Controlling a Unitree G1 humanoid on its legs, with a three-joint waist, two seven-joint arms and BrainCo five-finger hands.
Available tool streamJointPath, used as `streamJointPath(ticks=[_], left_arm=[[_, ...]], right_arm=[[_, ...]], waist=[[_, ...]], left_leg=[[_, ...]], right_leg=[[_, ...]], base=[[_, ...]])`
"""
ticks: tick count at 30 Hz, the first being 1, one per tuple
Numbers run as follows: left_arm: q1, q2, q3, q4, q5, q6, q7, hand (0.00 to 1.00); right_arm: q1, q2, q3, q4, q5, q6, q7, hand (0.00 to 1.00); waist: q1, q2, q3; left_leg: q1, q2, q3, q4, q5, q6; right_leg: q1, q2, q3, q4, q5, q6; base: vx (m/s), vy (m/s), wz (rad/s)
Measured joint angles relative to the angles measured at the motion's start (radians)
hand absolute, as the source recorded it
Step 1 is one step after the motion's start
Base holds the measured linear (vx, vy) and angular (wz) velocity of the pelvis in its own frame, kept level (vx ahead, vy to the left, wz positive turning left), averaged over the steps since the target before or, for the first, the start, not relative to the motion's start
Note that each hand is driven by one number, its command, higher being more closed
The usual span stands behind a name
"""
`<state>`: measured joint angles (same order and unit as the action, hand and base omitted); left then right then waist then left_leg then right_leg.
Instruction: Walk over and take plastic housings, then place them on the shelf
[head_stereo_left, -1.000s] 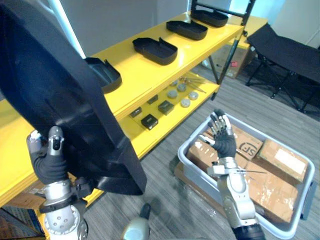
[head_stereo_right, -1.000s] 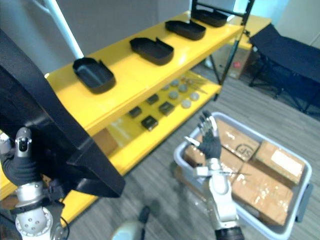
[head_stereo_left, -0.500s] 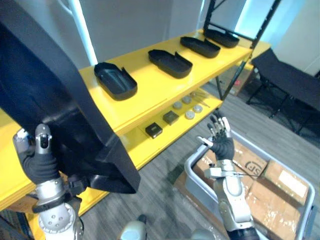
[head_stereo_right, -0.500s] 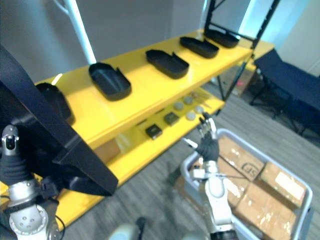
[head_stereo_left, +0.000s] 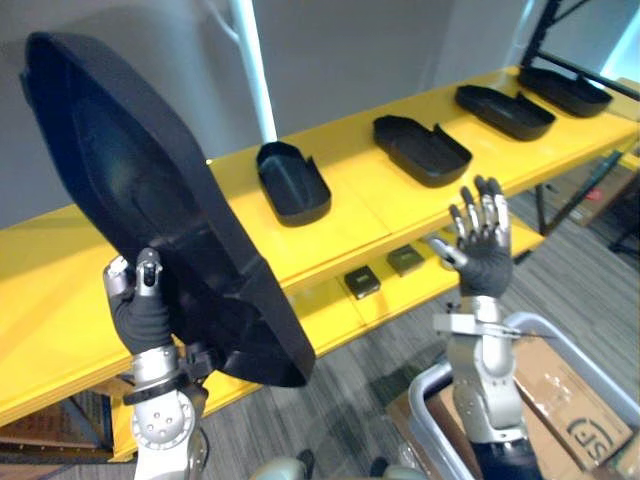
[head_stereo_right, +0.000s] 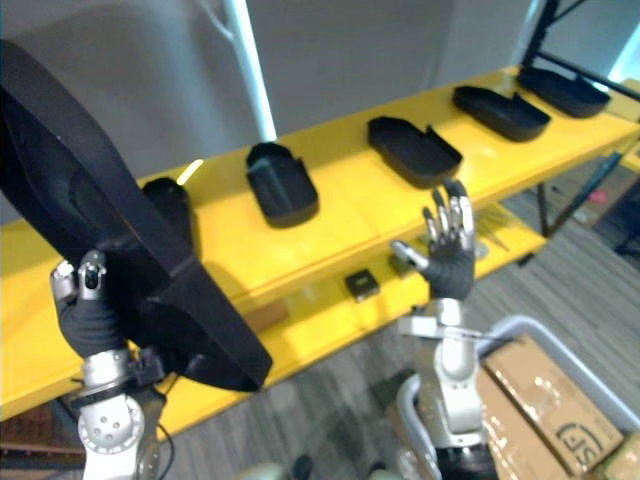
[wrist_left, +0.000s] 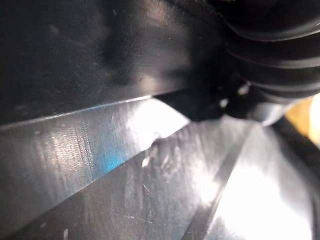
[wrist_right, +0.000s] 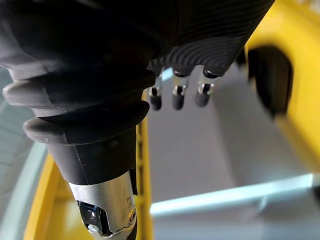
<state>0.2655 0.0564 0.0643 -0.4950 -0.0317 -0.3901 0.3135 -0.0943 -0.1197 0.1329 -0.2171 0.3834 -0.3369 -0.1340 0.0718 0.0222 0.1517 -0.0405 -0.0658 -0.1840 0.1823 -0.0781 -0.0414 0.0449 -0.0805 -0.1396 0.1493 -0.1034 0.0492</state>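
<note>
Broad black oval housing (head_stereo_left: 150, 220) (smooth plastic)

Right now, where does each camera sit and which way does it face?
Left eye view: on the head, looking down at the yellow shelf; shows the left hand at a big black housing and the open right hand.
Right eye view: beside it; shares the same scene, both hands and shelf.
Left wrist view: on the left wrist, close against the housing; its dark ribbed cover shows.
Right wrist view: on the right wrist, looking along its fingers toward the shelf.
</note>
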Motion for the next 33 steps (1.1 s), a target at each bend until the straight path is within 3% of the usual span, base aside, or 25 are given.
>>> streamJointPath(ticks=[1, 2, 4, 5, 8, 9, 10, 11, 12, 13, 14, 15, 18, 20, 24, 25, 26, 27, 28, 30, 33], left_arm=[[0.001, -0.007, 0.0, 0.0, 0.0, 0.0, -0.003, 1.0], [-0.004, -0.009, 0.0, 0.0, -0.001, -0.004, -0.008, 1.0], [-0.006, -0.009, 0.0, 0.017, -0.003, -0.01, -0.028, 1.0], [0.0, -0.008, 0.002, 0.023, -0.013, -0.01, -0.042, 1.0], [0.019, -0.001, 0.0, 0.028, -0.05, -0.009, -0.055, 1.0], [0.032, 0.01, 0.0, 0.028, -0.082, -0.01, -0.065, 1.0], [0.034, 0.021, 0.002, 0.026, -0.087, -0.015, -0.072, 1.0], [0.036, 0.031, 0.006, 0.028, -0.088, -0.024, -0.077, 1.0], [0.057, 0.012, 0.002, 0.053, -0.089, -0.027, -0.099, 1.0], [0.059, 0.003, 0.0, 0.06, -0.089, -0.027, -0.104, 1.0], [0.061, -0.005, -0.002, 0.071, -0.089, -0.027, -0.11, 1.0], [0.061, -0.003, -0.001, 0.075, -0.089, -0.027, -0.112, 1.0], [0.05, 0.004, -0.007, 0.075, -0.083, -0.027, -0.126, 1.0], [0.047, 0.023, -0.01, 0.076, -0.077, -0.017, -0.146, 1.0], [0.036, 0.062, -0.01, 0.077, -0.082, -0.004, -0.195, 1.0], [0.026, 0.07, -0.014, 0.085, -0.088, 0.001, -0.214, 1.0], [0.014, 0.076, -0.033, 0.094, -0.093, 0.002, -0.221, 1.0], [-0.003, 0.078, -0.055, 0.097, -0.11, 0.006, -0.221, 1.0], [-0.005, 0.074, -0.068, 0.097, -0.11, 0.006, -0.219, 1.0], [-0.006, 0.055, -0.089, 0.094, -0.108, 0.006, -0.211, 1.0], [-0.013, 0.035, -0.088, 0.094, -0.119, 0.006, -0.206, 1.0]], right_arm=[[0.003, 0.005, 0.005, 0.0, -0.017, 0.0, -0.009, 0.0], [0.005, 0.008, 0.004, 0.0, -0.027, 0.002, -0.022, 0.0], [0.029, 0.013, -0.021, 0.002, -0.042, 0.012, -0.037, 0.0], [0.044, 0.01, -0.029, 0.002, -0.046, 0.02, -0.04, 0.0], [0.049, 0.018, -0.056, 0.002, -0.046, 0.021, -0.029, 0.0], [0.051, 0.021, -0.09, 0.01, -0.046, 0.018, -0.019, 0.0], [0.047, 0.03, -0.101, 0.012, -0.048, 0.016, -0.017, 0.0], [0.041, 0.04, -0.11, 0.015, -0.049, 0.016, -0.017, 0.0], [0.048, 0.03, -0.114, 0.031, -0.053, 0.016, -0.017, 0.0], [0.05, 0.023, -0.114, 0.035, -0.053, 0.016, -0.017, 0.0], [0.049, 0.02, -0.113, 0.044, -0.053, 0.018, -0.017, 0.0], [0.049, 0.022, -0.114, 0.048, -0.053, 0.018, -0.018, 0.0], [0.05, 0.041, -0.11, 0.08, -0.063, 0.011, -0.035, 0.0], [0.069, 0.075, -0.111, 0.087, -0.053, 0.008, -0.066, 0.0], [0.132, 0.123, -0.101, 0.086, -0.065, 0.007, -0.087, 0.0], [0.15, 0.134, -0.101, 0.084, -0.077, 0.009, -0.087, 0.0], [0.169, 0.139, -0.101, 0.072, -0.094, 0.012, -0.089, 0.0], [0.188, 0.133, -0.104, 0.046, -0.13, 0.015, -0.087, 0.0], [0.192, 0.13, -0.106, 0.038, -0.14, 0.015, -0.087, 0.0], [0.194, 0.12, -0.117, 0.037, -0.141, 0.013, -0.084, 0.0], [0.199, 0.094, -0.144, 0.037, -0.143, 0.009, -0.084, 0.0]], waist=[[-0.004, 0.0, 0.0], [-0.011, 0.008, 0.001], [-0.019, 0.015, 0.004], [-0.013, 0.019, 0.006], [-0.03, 0.011, 0.007], [-0.037, -0.024, -0.006], [-0.04, -0.056, -0.002], [-0.034, -0.07, 0.005], [-0.037, -0.037, 0.013], [-0.038, -0.016, 0.008], [-0.036, 0.01, 0.003], [-0.041, 0.013, 0.002], [-0.069, 0.012, 0.002], [-0.073, -0.01, -0.002], [-0.087, -0.016, -0.005], [-0.091, -0.01, -0.002], [-0.095, -0.002, 0.002], [-0.111, -0.017, -0.006], [-0.113, -0.017, -0.006], [-0.112, -0.007, -0.004], [-0.112, 0.015, 0.001]], left_leg=[[-0.012, 0.003, 0.056, 0.0, 0.002, -0.004], [-0.033, 0.04, 0.191, 0.005, -0.042, -0.004], [-0.061, 0.133, 0.4, 0.045, -0.028, 0.016], [-0.057, 0.125, 0.414, 0.05, 0.004, 0.038], [-0.059, 0.074, 0.346, 0.027, 0.027, 0.03], [-0.06, 0.017, 0.285, -0.06, 0.094, -0.072], [-0.071, 0.004, 0.296, -0.026, 0.075, -0.041], [-0.084, 0.012, 0.321, 0.068, 0.034, 0.033], [-0.029, 0.132, 0.325, 0.119, -0.005, -0.001], [0.002, 0.149, 0.299, 0.071, 0.002, -0.04], [0.024, 0.136, 0.277, 0.032, -0.005, -0.058], [0.022, 0.127, 0.281, 0.025, -0.006, -0.059], [0.059, 0.088, 0.29, -0.058, -0.029, -0.04], [0.077, 0.058, 0.335, -0.086, -0.038, -0.027], [0.077, 0.063, 0.362, -0.078, -0.052, 0.002], [0.075, 0.075, 0.359, -0.068, -0.059, 0.014], [0.075, 0.092, 0.347, -0.066, -0.057, 0.015], [0.068, 0.099, 0.329, -0.067, -0.049, 0.008], [0.066, 0.098, 0.327, -0.066, -0.048, 0.005], [0.059, 0.106, 0.329, -0.072, -0.038, -0.008], [0.057, 0.115, 0.329, -0.089, -0.019, -0.013]], right_leg=[[0.027, -0.008, -0.047, -0.021, 0.0, 0.0], [0.048, -0.008, -0.103, -0.037, -0.001, -0.003], [0.066, -0.009, -0.166, -0.026, -0.006, -0.008], [0.053, -0.019, -0.164, 0.02, -0.02, -0.017], [0.025, -0.047, -0.149, 0.104, -0.077, -0.057], [-0.003, -0.107, -0.12, 0.114, -0.09, -0.063], [-0.013, -0.144, -0.093, 0.106, -0.098, -0.024], [-0.009, -0.167, -0.082, 0.094, -0.103, 0.053], [-0.009, -0.161, -0.076, 0.101, -0.092, 0.055], [-0.017, -0.161, -0.065, 0.101, -0.09, 0.058], [-0.031, -0.168, -0.043, 0.094, -0.081, 0.073], [-0.037, -0.175, -0.033, 0.084, -0.073, 0.082], [-0.05, -0.202, 0.012, 0.039, -0.025, 0.118], [-0.042, -0.217, 0.041, -0.026, 0.035, 0.12], [-0.034, -0.2, 0.004, -0.05, 0.1, 0.058], [-0.039, -0.167, 0.015, -0.029, 0.074, 0.037], [-0.04, -0.123, 0.044, -0.014, 0.043, 0.04], [-0.025, -0.089, 0.062, -0.031, 0.015, 0.025], [-0.02, -0.086, 0.056, -0.039, 0.02, 0.024], [-0.012, -0.074, 0.055, -0.078, 0.048, 0.06], [-0.012, -0.067, 0.049, -0.093, 0.056, 0.067]], base=[[0.03, 0.007, 1.19], [0.01, 0.011, 1.26], [0.0, 0.08, 1.12], [0.01, 0.144, 0.9], [-0.06, 0.141, 0.85], [-0.07, 0.103, 0.98], [-0.07, 0.091, 0.82], [-0.02, 0.07, 0.24], [-0.05, 0.193, 0.04], [-0.08, 0.27, -0.22], [-0.11, 0.288, -0.35], [-0.1, 0.244, -0.41], [-0.07, 0.224, -0.34], [-0.05, 0.202, -0.45], [-0.02, 0.119, -0.27], [-0.01, 0.032, -0.01], [0.03, -0.057, 0.22], [0.03, -0.065, 0.33], [0.03, -0.074, 0.27], [0.02, -0.04, 0.01], [0.02, -0.068, 0.02]])
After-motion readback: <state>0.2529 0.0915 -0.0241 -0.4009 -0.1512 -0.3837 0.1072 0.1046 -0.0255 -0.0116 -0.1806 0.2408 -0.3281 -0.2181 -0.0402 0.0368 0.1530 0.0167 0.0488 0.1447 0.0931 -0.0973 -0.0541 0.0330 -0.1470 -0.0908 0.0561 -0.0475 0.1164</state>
